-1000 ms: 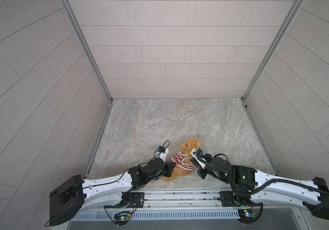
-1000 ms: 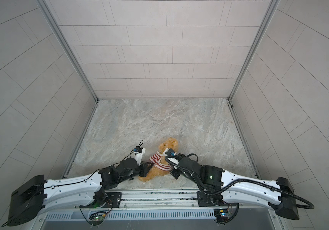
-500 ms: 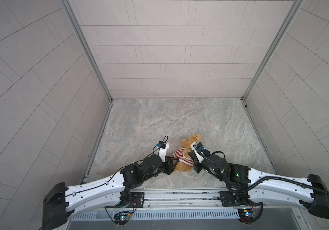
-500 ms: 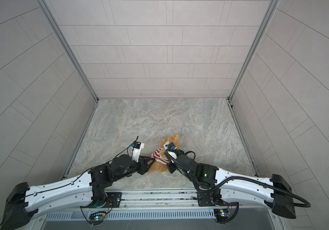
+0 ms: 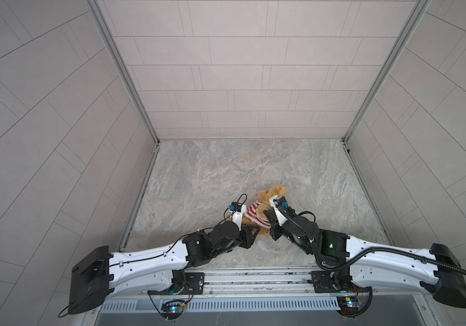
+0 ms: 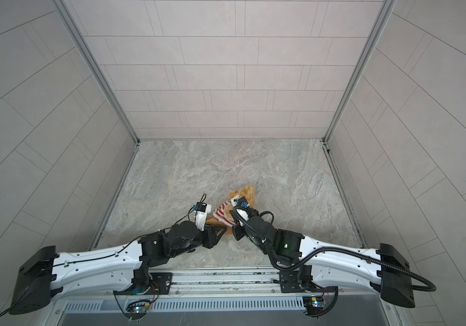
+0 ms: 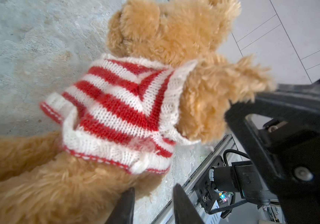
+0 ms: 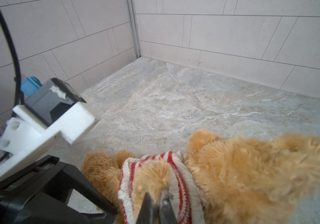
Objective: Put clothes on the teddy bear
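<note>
The golden-brown teddy bear [image 5: 269, 194] lies near the front middle of the marble table, seen in both top views, and it wears a red-and-white striped sweater [image 5: 252, 212] on its torso. In the right wrist view my right gripper [image 8: 156, 206] is shut on the bear's furry arm [image 8: 151, 174], which pokes out through the sweater's sleeve [image 8: 182, 180]. My left gripper [image 7: 153, 203] is open at the bear's lower body [image 7: 58, 190]. One of its fingers [image 7: 125, 207] rests against the fur, and bare table shows between the two. The bear's face is hidden.
The marble table [image 5: 226, 169] is boxed in by tiled walls on three sides. A metal rail [image 5: 254, 278] runs along the front edge, just behind both arms. The left arm's white wrist camera mount [image 8: 44, 128] hangs close to the bear.
My left gripper has opened and let go of the bear's lower body. The right gripper, still shut, has carried the bear a little farther from the front rail.
</note>
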Controlling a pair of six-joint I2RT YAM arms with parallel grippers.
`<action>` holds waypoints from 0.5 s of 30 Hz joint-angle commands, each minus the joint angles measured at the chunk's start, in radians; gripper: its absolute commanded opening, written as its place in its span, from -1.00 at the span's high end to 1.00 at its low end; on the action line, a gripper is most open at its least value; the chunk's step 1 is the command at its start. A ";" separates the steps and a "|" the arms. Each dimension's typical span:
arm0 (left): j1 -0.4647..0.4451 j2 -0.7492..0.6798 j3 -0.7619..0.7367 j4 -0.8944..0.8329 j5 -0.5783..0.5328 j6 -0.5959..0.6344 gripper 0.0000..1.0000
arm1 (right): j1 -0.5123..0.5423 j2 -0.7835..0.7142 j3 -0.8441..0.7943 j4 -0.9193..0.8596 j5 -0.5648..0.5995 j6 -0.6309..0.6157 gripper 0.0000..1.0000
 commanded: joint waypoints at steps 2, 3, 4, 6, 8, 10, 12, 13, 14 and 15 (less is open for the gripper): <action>-0.002 0.038 0.029 0.067 -0.025 -0.019 0.25 | -0.001 -0.018 0.000 0.089 0.003 0.048 1.00; 0.000 0.049 0.033 0.068 -0.030 -0.026 0.25 | -0.001 -0.021 -0.003 0.093 -0.002 0.054 1.00; 0.001 0.062 0.035 0.068 -0.037 -0.032 0.25 | 0.000 -0.022 -0.005 0.097 -0.005 0.059 1.00; 0.006 0.082 0.033 0.087 -0.046 -0.045 0.26 | 0.000 -0.028 -0.008 0.099 -0.010 0.068 1.00; 0.016 0.098 0.030 0.121 -0.040 -0.050 0.27 | 0.001 -0.032 -0.014 0.103 -0.015 0.078 1.00; 0.026 0.105 0.030 0.145 -0.033 -0.049 0.29 | 0.001 -0.035 -0.018 0.109 -0.020 0.087 1.00; 0.031 0.104 0.026 0.173 -0.028 -0.044 0.30 | 0.001 -0.036 -0.022 0.110 -0.026 0.096 1.00; 0.035 0.101 0.024 0.183 -0.024 -0.041 0.31 | 0.001 -0.037 -0.024 0.109 -0.029 0.100 1.00; 0.039 0.095 0.021 0.192 -0.023 -0.041 0.33 | 0.001 -0.038 -0.027 0.109 -0.028 0.105 1.00; 0.042 0.089 0.018 0.198 -0.024 -0.041 0.33 | 0.001 -0.039 -0.030 0.109 -0.029 0.106 1.00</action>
